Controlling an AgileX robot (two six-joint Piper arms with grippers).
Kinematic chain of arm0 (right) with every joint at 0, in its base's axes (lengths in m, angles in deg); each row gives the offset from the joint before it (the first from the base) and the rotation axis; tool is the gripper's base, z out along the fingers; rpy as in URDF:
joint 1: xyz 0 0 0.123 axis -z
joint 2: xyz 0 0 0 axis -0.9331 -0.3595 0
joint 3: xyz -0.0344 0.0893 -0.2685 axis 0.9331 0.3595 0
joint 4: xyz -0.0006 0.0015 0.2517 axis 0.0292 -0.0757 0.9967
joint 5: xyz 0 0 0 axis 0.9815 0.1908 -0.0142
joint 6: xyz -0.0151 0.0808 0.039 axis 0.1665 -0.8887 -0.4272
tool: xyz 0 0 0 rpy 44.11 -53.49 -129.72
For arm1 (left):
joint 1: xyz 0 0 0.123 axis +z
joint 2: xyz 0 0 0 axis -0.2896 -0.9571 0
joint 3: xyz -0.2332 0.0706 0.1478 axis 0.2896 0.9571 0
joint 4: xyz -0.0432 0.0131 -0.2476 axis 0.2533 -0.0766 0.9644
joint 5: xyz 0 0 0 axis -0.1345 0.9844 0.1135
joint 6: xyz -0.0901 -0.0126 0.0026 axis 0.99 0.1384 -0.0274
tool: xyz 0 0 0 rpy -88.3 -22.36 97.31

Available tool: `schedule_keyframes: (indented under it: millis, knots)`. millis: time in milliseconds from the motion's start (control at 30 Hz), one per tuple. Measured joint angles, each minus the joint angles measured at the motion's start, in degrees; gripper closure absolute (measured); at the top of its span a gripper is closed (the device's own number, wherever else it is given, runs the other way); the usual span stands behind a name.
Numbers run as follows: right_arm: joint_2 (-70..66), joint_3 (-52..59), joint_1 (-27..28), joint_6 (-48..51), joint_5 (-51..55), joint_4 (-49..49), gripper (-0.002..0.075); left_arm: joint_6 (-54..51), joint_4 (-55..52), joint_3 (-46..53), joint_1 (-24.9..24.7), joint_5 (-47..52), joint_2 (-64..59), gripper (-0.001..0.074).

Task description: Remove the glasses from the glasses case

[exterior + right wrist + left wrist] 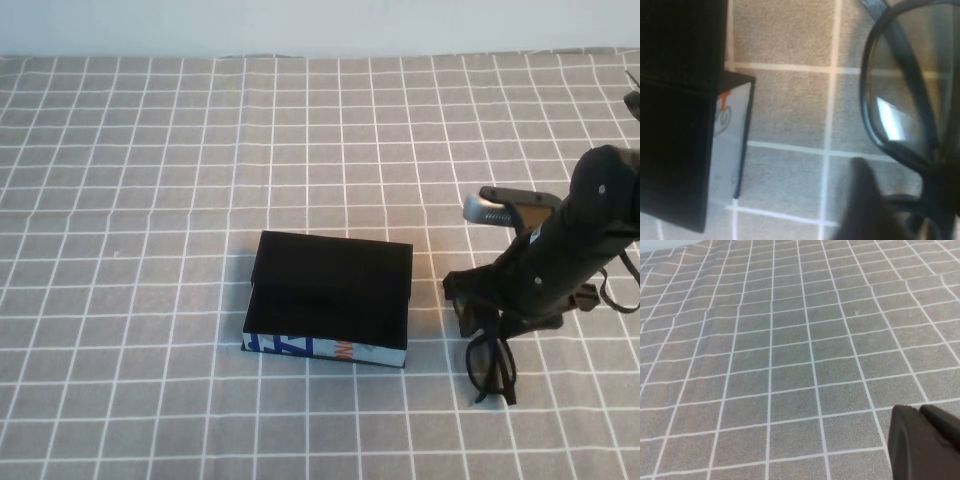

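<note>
one glasses case (328, 300), one pair of glasses (490, 365), one left gripper (925, 442), one right gripper (478, 300)

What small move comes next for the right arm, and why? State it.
Probably back the open gripper away from the glasses, already on the cloth. The right end effector is open around them just right of the open case; they are already outside it, lying on the table. The left end effector sits apart over bare cloth, uninvolved.

Open glasses case (330, 300) blocks the centre; right hand (480, 315) and glasses (490, 365) crowd beside it.
</note>
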Motion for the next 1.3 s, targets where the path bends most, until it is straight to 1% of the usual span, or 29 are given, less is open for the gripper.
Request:
schedule_keyframes:
  millis: [33,100,167,200,267,300,367,433,467,500,567,767,967,1167,1300]
  knots:
    - [0.0,0.0,0.0,-0.3,0.0,-0.6,0.0366,0.0,0.0,0.0,0.0,0.0,0.0,0.0739]
    - [0.4,0.0,0.0,-0.5,0.1,-1.8,0.0330,0.0,0.0,0.0,0.0,0.0,0.0,0.0739]
    - [1.5,0.0,0.0,-0.7,0.9,-2.8,0.0327,0.0,0.0,0.0,0.0,0.0,0.0,0.0739]
    - [2.3,0.0,0.0,-0.7,1.5,-3.2,0.0337,0.0,0.0,0.0,0.0,0.0,0.0,0.0739]
    - [4.0,0.0,0.0,-0.7,3.1,-4.0,0.0380,0.0,0.0,0.0,0.0,0.0,0.0,0.0739]
    - [5.1,0.0,0.0,-0.7,4.2,-4.5,0.0420,0.0,0.0,0.0,0.0,0.0,0.0,0.0739]
    - [7.2,0.0,0.0,-0.5,6.3,-4.8,0.0515,0.0,0.0,0.0,0.0,0.0,0.0,0.0739]
    - [10.0,0.2,0.0,0.1,8.5,-5.0,0.0631,0.0,0.0,0.0,0.0,0.0,0.0,0.0739]
    - [11.7,0.6,0.0,0.1,8.8,-5.0,0.0669,0.0,0.0,0.0,0.0,0.0,0.0,0.0739]
    - [13.7,1.3,0.0,0.3,9.1,-5.0,0.0694,0.0,0.0,0.0,0.0,0.0,0.0,0.0739]
    - [17.9,3.8,0.2,0.6,8.8,-5.3,0.0720,0.0,0.0,0.0,0.0,0.0,0.0,0.0739]
    - [35.3,15.6,0.2,2.7,5.1,-6.1,0.0739,0.0,0.0,0.0,0.0,0.0,0.0,0.0739]
    - [51.2,26.2,0.2,3.7,5.6,-9.5,0.0742,0.0,0.0,0.0,0.0,0.0,0.0,0.0739]
    - [63.3,38.7,0.2,3.8,-5.6,-13.3,0.0743,0.0,0.0,0.0,0.0,0.0,0.0,0.0739]
    - [70.1,48.9,0.2,3.8,-18.1,-14.2,0.0743,0.0,0.0,0.0,0.0,0.0,0.0,0.0739]
